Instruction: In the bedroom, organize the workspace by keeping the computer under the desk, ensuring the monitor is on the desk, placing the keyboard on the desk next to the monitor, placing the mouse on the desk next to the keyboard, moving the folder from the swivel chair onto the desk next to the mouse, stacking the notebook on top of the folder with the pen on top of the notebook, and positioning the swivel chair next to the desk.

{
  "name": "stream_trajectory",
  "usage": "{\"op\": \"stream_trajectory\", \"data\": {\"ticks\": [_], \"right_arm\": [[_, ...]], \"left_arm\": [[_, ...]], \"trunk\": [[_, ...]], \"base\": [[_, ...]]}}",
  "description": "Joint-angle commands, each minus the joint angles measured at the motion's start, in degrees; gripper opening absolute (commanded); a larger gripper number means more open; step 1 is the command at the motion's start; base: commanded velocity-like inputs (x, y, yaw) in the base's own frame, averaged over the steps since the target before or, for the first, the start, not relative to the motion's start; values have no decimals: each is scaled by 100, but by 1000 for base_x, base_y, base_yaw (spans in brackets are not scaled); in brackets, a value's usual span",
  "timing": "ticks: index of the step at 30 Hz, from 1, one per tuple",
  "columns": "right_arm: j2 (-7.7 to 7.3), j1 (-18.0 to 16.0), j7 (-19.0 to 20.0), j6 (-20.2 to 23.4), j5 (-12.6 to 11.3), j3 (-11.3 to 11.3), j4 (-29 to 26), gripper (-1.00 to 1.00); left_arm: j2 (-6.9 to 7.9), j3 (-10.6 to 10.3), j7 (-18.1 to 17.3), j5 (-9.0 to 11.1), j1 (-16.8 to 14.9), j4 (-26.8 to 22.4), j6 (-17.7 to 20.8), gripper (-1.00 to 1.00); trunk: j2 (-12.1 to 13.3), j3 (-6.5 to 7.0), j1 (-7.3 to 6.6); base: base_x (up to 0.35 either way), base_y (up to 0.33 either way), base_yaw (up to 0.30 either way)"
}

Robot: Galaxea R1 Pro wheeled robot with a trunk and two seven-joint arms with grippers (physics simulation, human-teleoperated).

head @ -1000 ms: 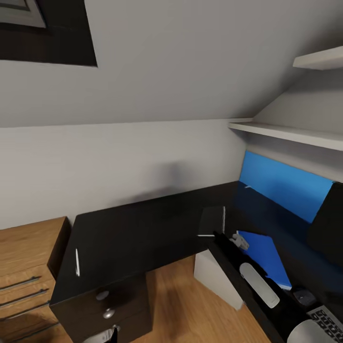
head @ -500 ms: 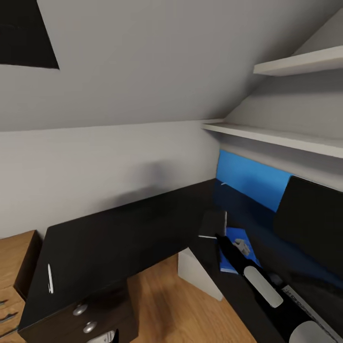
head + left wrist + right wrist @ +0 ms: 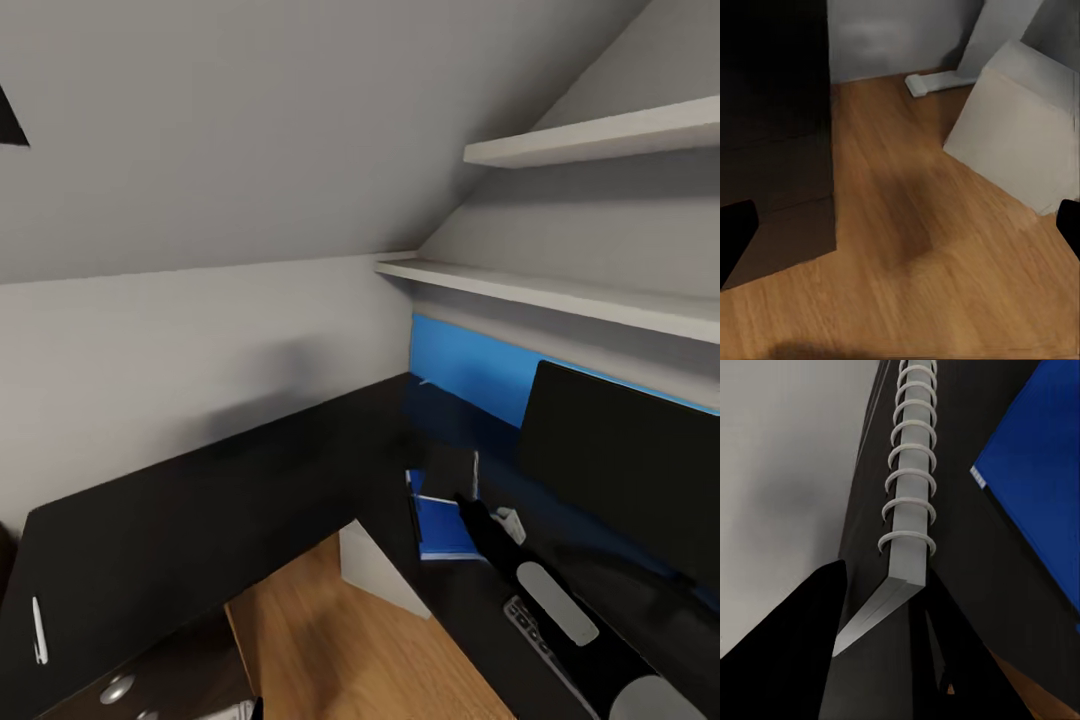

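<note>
Notebook [image 3: 447, 468] in hand, the right gripper [image 3: 881, 619] pinches its spiral-bound edge and holds it just above the far end of the blue folder [image 3: 440, 525], which lies on the black desk [image 3: 220, 500]. The left gripper [image 3: 900, 232] hangs wide open and empty over the wooden floor [image 3: 907, 247], near the pale computer [image 3: 1020, 142] under the desk. Since a second ago the camera has swung right, so the monitor [image 3: 620, 475] now looms large, the keyboard [image 3: 535, 630] edge shows below it, and the pen [image 3: 39, 630] sits at the desk's far left corner. White shelves [image 3: 560, 290] run above a blue wall panel [image 3: 470, 365].
</note>
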Motion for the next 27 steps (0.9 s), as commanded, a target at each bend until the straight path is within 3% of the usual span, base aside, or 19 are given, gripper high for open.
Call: {"op": "stream_trajectory", "data": {"ticks": [1, 4, 15, 20, 27], "right_arm": [[-5, -8, 21, 24, -93, 17, 22, -100], [-1, -11, 22, 51, -131, 29, 50, -100], [14, -8, 14, 70, -157, 43, 78, -100], [14, -8, 13, 69, -158, 45, 78, -100], [5, -10, 13, 69, -153, 38, 104, -100]], "left_arm": [[8, -140, 56, 34, -7, -7, -19, 100], [6, -323, 65, 38, -7, -7, -8, 100], [-34, -535, 72, 30, -7, 180, -4, 100], [-43, -546, 80, 31, -7, 172, -4, 100], [-176, -538, 103, 40, -7, 176, 5, 100]], "trunk": [[-8, -9, 1], [-8, -9, 1], [-8, -9, 1], [-8, -9, 1], [-289, -134, 155]], "base": [[0, 0, -156], [0, 0, -77], [0, 0, -10], [0, 0, 0], [0, 0, 0]]}}
